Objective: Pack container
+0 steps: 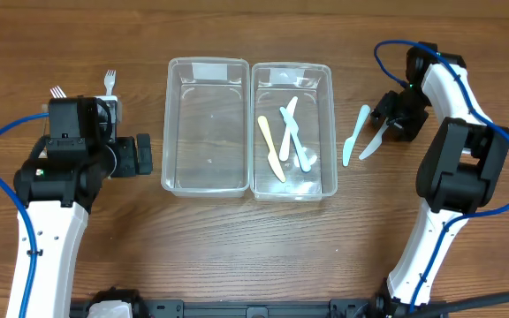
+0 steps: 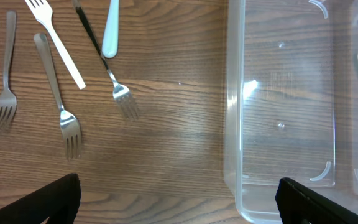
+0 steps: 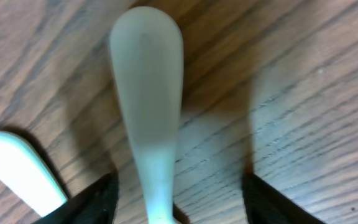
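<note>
overhead straight down; left wrist shares empty container (image 1: 168, 124); right wrist tight on utensil (image 3: 146, 106).

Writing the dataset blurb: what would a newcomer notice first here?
Two clear containers sit at centre: the right container holds several plastic knives, while the left container is empty. The right gripper, open, straddles a pale knife on the table to their right. Forks lie at the far left.

Wooden table (image 1: 237, 256), two clear containers (image 1: 206, 132) side by side, forks (image 2: 69, 127) left, pale plastic knives (image 1: 355, 134) right.
</note>
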